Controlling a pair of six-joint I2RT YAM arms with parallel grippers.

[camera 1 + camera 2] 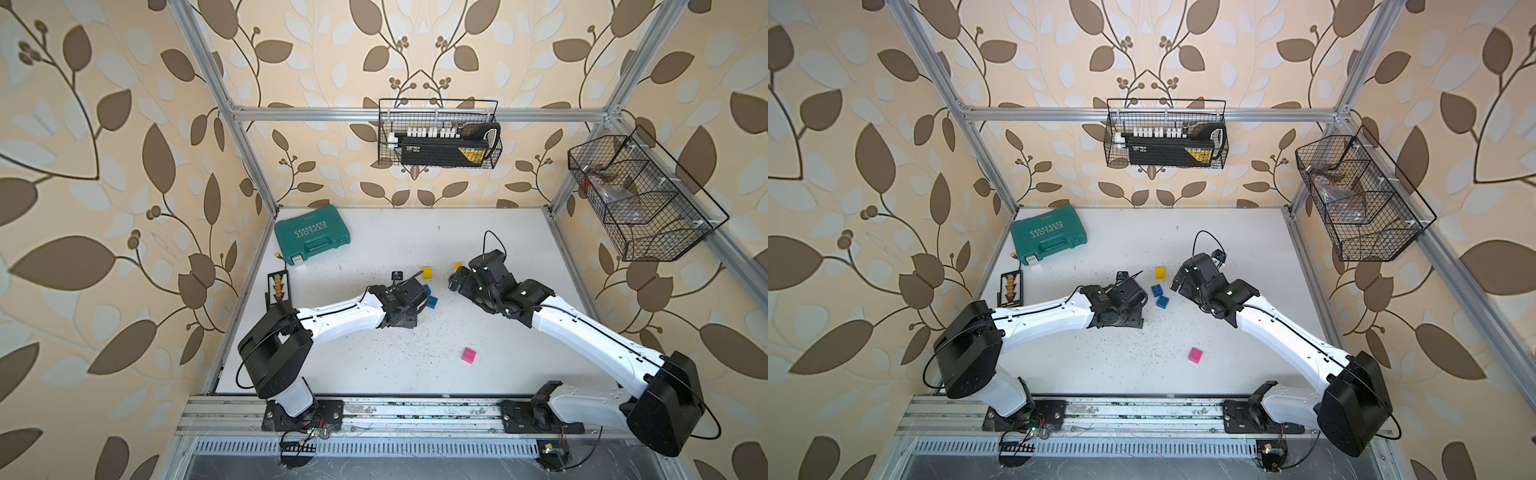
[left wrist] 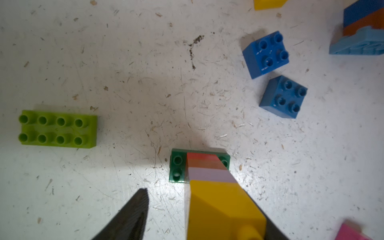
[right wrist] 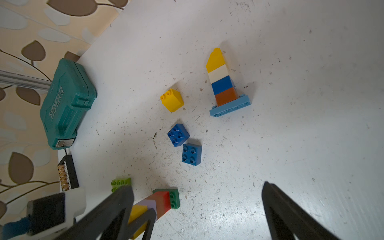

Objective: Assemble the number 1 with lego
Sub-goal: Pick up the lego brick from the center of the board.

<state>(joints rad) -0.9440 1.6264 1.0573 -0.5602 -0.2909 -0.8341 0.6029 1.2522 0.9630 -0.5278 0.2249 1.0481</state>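
- Two arms meet over the table [image 1: 415,374] in both top views. The left gripper [image 1: 405,318] points straight down and hides its lego, while the right gripper [image 1: 455,280] hovers nearby, spread wide and empty. Blue bricks [image 1: 1156,290] and a yellow brick [image 1: 1160,273] lie between them, a pink brick [image 1: 468,354] sits well apart, and a teal case [image 1: 311,235] rests at the far corner.
- Left wrist view: the jaws stand part-open astride a stack [image 2: 207,172] with a green base, red, lilac and a sloped yellow cap. One finger [image 2: 135,207] is clear of it, so there is no grip yet. An oblong, eight-studded lime brick [image 2: 58,128] lies apart. The likely step is seizing the stack. That is best done by closing squarely on the cap's flat sides, not its slope: glossy plastic slips, and a skewed pinch could pry layers loose.
- Right wrist view: parted fingers frame a second stack [image 3: 223,83] of brown, blue, white and yellow on a pale-blue plate. It seemingly lies on its side, underside showing, on the scuffed, speckled white top.
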